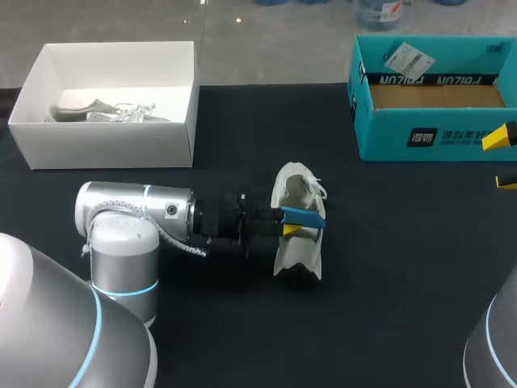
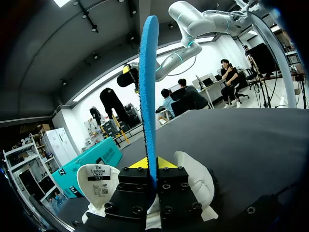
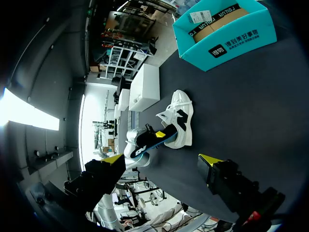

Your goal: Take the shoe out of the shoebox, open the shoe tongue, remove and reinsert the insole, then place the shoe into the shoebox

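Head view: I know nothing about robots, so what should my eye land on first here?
The bright blue insole stands out first, pinched in the left gripper at the white shoe in the middle of the black table. Next come two boxes at the back: a teal shoebox at the right and a white box at the left with another shoe inside.

A white low-top sneaker (image 1: 297, 252) is set near the middle of the black-covered table (image 1: 388, 307), with the left gripper (image 1: 297, 221) at its nine o'clock side and closed on a flat blue insole (image 1: 305, 217) held across the sneaker's middle. An open white cardboard box (image 1: 105, 145) is placed at ten o'clock from the sneaker, with a second pale shoe (image 1: 93, 109) lying in it, and an open teal cardboard shoebox (image 1: 388, 137) is placed at two o'clock. The right gripper (image 1: 503, 160) is held at three o'clock, well apart from the sneaker and just before the shoebox's near right corner, its fingers spread.
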Controlling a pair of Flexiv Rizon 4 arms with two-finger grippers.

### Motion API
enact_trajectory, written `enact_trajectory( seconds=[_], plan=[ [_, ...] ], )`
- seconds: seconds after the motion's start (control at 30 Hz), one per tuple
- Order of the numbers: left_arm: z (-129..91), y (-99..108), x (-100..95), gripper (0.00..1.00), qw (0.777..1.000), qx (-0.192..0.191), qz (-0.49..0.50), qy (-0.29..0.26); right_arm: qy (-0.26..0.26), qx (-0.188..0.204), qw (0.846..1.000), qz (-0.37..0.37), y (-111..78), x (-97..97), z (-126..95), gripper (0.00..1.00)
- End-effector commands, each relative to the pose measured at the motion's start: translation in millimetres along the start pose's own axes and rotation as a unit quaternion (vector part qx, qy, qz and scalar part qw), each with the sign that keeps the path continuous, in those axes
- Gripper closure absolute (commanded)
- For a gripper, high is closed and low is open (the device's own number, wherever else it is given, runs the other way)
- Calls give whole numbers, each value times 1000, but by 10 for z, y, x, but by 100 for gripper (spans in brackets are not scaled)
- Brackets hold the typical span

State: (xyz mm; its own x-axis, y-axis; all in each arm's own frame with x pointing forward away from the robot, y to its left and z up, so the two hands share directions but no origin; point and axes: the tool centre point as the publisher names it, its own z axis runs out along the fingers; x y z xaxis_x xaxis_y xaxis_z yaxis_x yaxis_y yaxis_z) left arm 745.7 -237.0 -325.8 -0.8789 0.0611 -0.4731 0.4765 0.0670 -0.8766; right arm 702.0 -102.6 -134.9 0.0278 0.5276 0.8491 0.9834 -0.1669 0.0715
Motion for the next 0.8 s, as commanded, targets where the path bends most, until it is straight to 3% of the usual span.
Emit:
enact_trajectory(
  seconds=[0.03, 0.4, 0.43, 0.47, 0.5, 0.63, 0.8],
  plan=[
    [78, 83, -5, 100, 1000, -1, -3, -9, -1, -1, 1000, 1, -15, 1, 3, 0],
    [66, 110, -85, 100, 1000, -10, 2, -24, -1, -1, 1000, 1, -15, 1, 3, 0],
    [56, 89, -93, 85, 1000, -10, 5, -23, -1, -1, 1000, 1, -15, 1, 3, 0],
    [46, 61, -97, 64, 1000, -9, 9, -19, -1, -1, 1000, 1, -15, 1, 3, 0],
    [36, 27, -100, 58, 1000, -8, 15, -18, -1, -1, 1000, 1, -15, 1, 3, 0],
    [11, -84, -105, 42, 1000, -6, 28, -2, -1, -1, 1000, 1, -15, 1, 3, 0],
    [-22, -205, -89, 48, 999, -6, 47, 17, -1, -1, 1000, 1, -15, 1, 3, 0]
  ],
)
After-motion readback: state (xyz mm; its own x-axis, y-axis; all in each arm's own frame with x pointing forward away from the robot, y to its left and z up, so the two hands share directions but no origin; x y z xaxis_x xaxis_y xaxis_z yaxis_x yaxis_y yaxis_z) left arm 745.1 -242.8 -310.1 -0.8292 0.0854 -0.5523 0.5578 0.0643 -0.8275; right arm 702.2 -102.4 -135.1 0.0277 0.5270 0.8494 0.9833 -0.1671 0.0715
